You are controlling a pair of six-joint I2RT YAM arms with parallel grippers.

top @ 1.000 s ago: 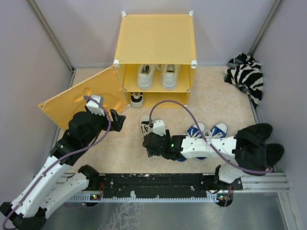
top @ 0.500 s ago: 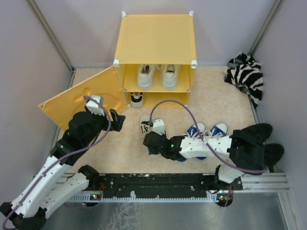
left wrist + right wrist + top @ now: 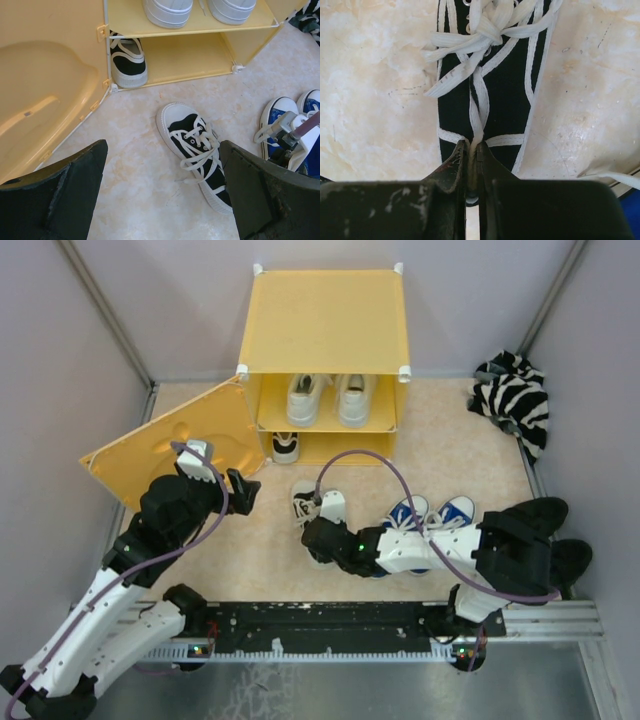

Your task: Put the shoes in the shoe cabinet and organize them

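One black-and-white shoe (image 3: 304, 502) (image 3: 196, 150) lies on the floor in front of the yellow shoe cabinet (image 3: 325, 320), toe towards it. My right gripper (image 3: 318, 536) (image 3: 471, 150) is shut on its heel edge, pinching the white back strip of the shoe (image 3: 490, 80). Its mate (image 3: 286, 446) (image 3: 127, 62) stands at the left of the lower shelf. Two white shoes (image 3: 328, 398) sit on the upper shelf. The blue pair (image 3: 432, 513) (image 3: 280, 112) lies behind my right arm. Open and empty, my left gripper (image 3: 243, 490) (image 3: 162, 147) hovers left of the floor shoe.
The cabinet's hinged front panel (image 3: 170, 445) (image 3: 45, 95) hangs open to the left, down on the floor. A zebra-striped cloth (image 3: 515, 395) lies in the far right corner. Grey walls close in both sides.
My right gripper has closed from wide open onto the heel of the black-and-white shoe and shifted slightly right. The left arm has barely moved.
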